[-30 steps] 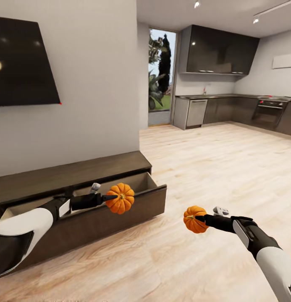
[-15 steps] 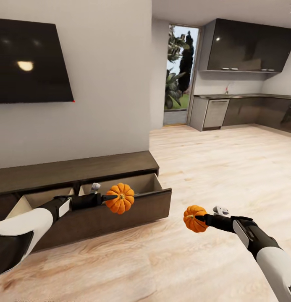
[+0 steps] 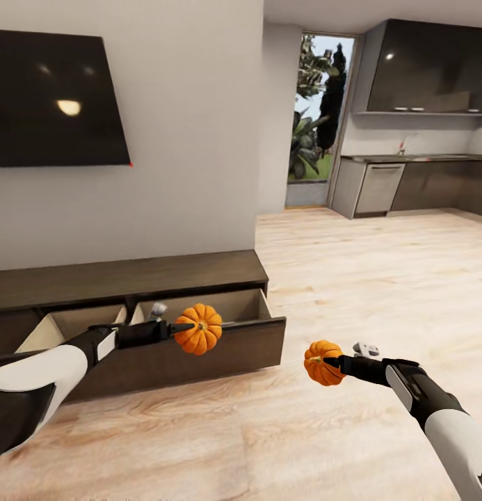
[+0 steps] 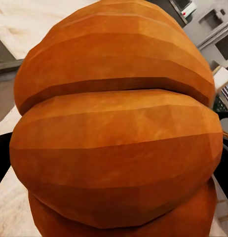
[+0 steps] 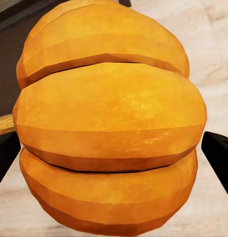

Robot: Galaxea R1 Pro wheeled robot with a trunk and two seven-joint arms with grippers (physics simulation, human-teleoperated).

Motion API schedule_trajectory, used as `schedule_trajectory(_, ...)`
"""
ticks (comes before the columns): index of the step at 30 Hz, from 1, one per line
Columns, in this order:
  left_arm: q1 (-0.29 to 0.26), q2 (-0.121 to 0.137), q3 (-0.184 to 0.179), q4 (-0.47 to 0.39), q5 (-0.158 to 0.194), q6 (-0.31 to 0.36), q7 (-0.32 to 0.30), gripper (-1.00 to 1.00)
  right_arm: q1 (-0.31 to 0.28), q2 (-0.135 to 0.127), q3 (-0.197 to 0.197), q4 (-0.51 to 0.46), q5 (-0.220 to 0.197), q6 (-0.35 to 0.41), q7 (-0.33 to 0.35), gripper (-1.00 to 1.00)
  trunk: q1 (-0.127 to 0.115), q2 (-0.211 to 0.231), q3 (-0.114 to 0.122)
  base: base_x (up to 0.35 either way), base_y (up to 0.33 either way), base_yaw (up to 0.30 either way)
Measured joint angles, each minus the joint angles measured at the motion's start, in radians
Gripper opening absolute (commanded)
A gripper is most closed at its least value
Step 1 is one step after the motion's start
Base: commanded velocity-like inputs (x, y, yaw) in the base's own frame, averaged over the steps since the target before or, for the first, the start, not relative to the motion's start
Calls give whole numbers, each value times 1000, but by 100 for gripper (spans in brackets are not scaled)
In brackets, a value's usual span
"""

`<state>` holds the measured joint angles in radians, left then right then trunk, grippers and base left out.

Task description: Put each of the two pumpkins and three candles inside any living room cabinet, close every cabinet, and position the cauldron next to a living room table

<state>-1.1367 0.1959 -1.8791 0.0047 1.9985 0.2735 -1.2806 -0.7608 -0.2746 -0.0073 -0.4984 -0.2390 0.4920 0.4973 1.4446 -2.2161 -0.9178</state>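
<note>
**Two pumpkins held, drawer not yet reached**

The left end effector [image 3: 179,327] grips a pumpkin [image 3: 199,329] in front of the cabinet [image 3: 220,268]'s open drawer [image 3: 234,306]. The right end effector [image 3: 331,362] grips the other pumpkin [image 3: 322,363] above the floor; released there, it would likely roll away.

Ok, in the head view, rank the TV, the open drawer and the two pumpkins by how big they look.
1. TV, largest.
2. Open drawer.
3. Left claw's pumpkin and right claw's pumpkin: near equal; the left looks slightly bigger, which may come from angle or distance.

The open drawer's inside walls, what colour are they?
Light beige inside the open drawer, against its dark brown front; best seen in the head view.
</note>
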Motion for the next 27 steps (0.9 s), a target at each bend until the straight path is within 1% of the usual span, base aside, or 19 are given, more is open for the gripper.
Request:
schedule_trajectory(15,0,5,-4,0,2,0,0,-100,0,0,1,0,1,0,0,-100,0,0,-18,20,-8,212)
schedule_trajectory(27,0,5,-9,0,2,0,-1,-100,0,0,1,0,1,0,0,-100,0,0,-32,291,80,208)
